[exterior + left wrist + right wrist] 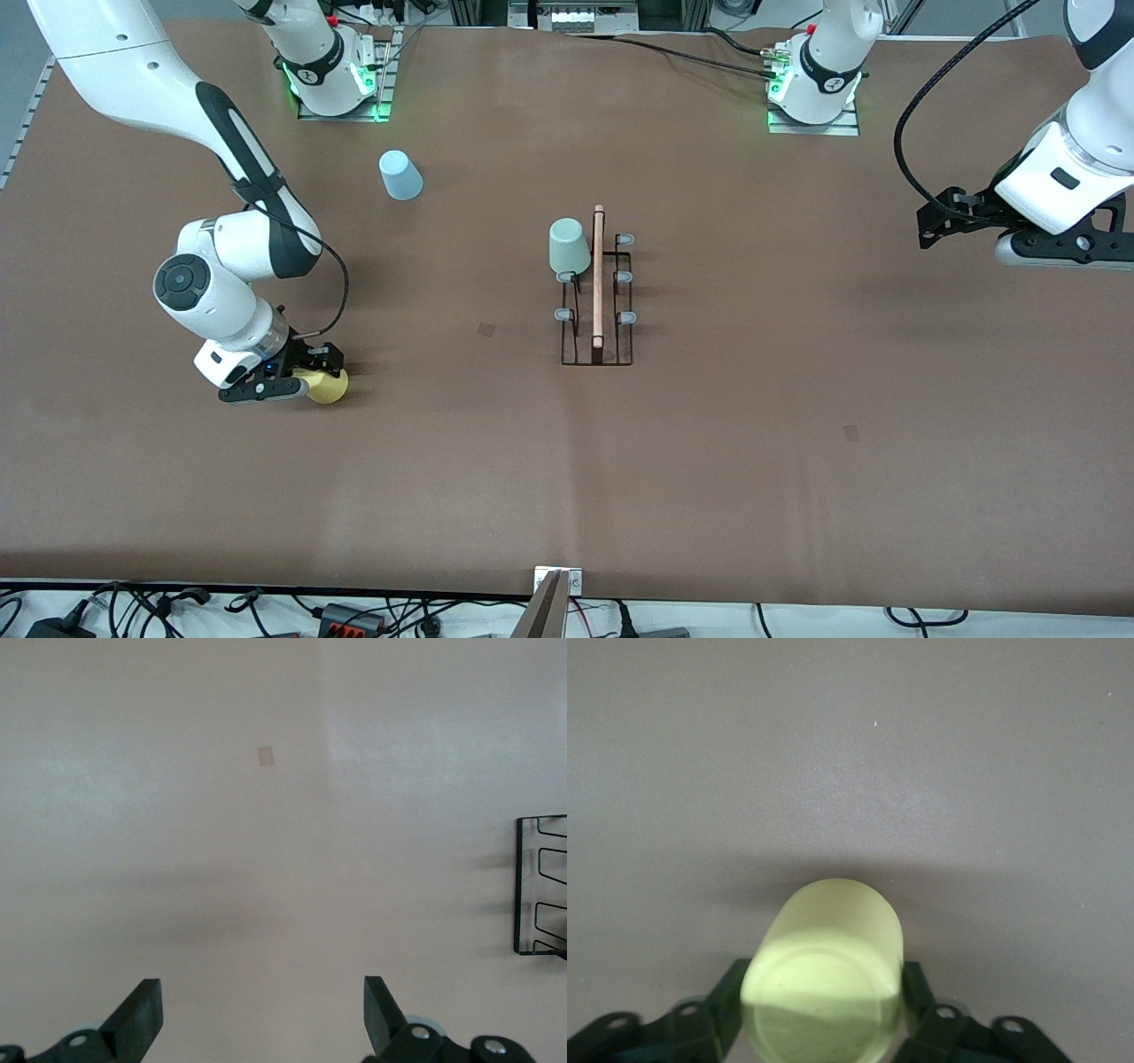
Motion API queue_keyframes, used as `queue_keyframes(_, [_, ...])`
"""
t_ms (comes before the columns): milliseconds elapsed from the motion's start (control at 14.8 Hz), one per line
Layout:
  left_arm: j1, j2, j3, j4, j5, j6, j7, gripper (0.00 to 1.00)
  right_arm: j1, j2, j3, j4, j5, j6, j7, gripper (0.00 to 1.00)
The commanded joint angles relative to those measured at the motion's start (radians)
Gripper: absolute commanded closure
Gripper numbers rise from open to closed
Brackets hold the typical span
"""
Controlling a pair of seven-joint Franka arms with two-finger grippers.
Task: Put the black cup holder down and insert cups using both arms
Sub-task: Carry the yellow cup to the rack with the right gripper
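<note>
Right hand [297,383] low on table, closing round yellow cup [326,385].

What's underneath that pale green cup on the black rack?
The pale green plastic cup sits upside down on the black wire cup holder, presumably over a prong; the cup hides it. Five grey-capped prongs remain bare.

Brown table [709,461]: black cup holder [596,301], blue cup [400,175].

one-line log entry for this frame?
right gripper: closing on yellow cup | left gripper: open, waiting | green cup: on cup holder | blue cup: on table
</note>
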Motion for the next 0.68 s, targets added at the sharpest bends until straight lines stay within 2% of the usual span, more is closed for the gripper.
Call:
queue_keyframes(0, [0.002,0.012,-0.001,0.029,0.009,-0.026,0.014,0.00,0.007,-0.008,-0.006,0.016,-0.016,0.002,-0.019,0.78])
queue_keyframes(135, [0.002,0.012,-0.001,0.029,0.009,-0.026,0.014,0.00,0.007,-0.034,-0.006,0.024,-0.017,-0.019,-0.019,0.82])
queue_keyframes(338, [0.002,0.012,-0.002,0.029,0.009,-0.028,0.016,0.00,0.070,-0.147,-0.003,0.033,0.020,-0.149,0.063,0.83])
queue_keyframes(473, [0.002,0.012,-0.002,0.029,0.009,-0.031,0.016,0.00,0.162,-0.210,-0.001,0.041,0.040,-0.237,0.258,0.83])
queue_keyframes(609, [0.002,0.012,-0.001,0.029,0.009,-0.031,0.016,0.00,0.270,-0.218,0.013,0.065,0.052,-0.258,0.486,0.83])
